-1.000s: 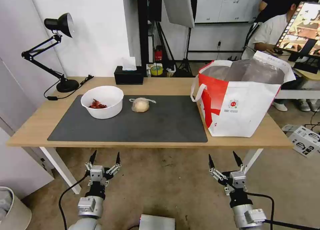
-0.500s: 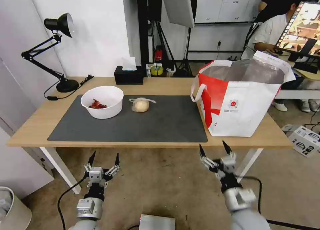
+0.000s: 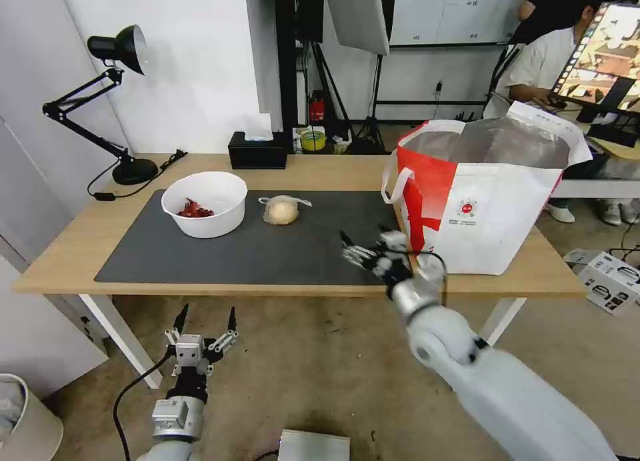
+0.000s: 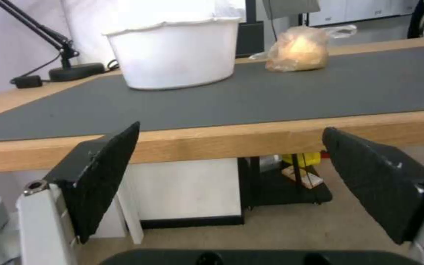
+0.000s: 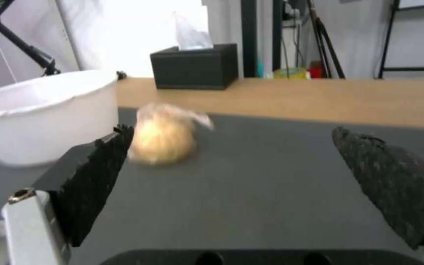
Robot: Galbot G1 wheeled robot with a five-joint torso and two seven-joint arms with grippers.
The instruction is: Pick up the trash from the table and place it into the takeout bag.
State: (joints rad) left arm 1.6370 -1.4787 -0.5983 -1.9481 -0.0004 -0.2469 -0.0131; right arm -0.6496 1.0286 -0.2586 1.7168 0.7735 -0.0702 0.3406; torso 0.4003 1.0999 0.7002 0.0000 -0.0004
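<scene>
Right hand [image 3: 365, 242], fingers spread, hovers over the mat [image 3: 267, 254], seemingly facing the knotted bag [image 3: 282, 211].

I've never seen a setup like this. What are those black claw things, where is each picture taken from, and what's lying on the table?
You are looking at a wheeled robot with two arms. The big picture comes from a camera on its head, looking down at the table. The other two come from cameras on its wrists, so each one looks out between that arm's own black fingers.

The right gripper is raised over the near edge of the dark mat, beside the takeout bag, fingers open and holding nothing. The left gripper hangs low in front of the table, also open and empty.

On the mat sit a white bowl of red scraps and a knotted clear bag with a beige lump. Behind them stand a black tissue box and a desk lamp.
</scene>
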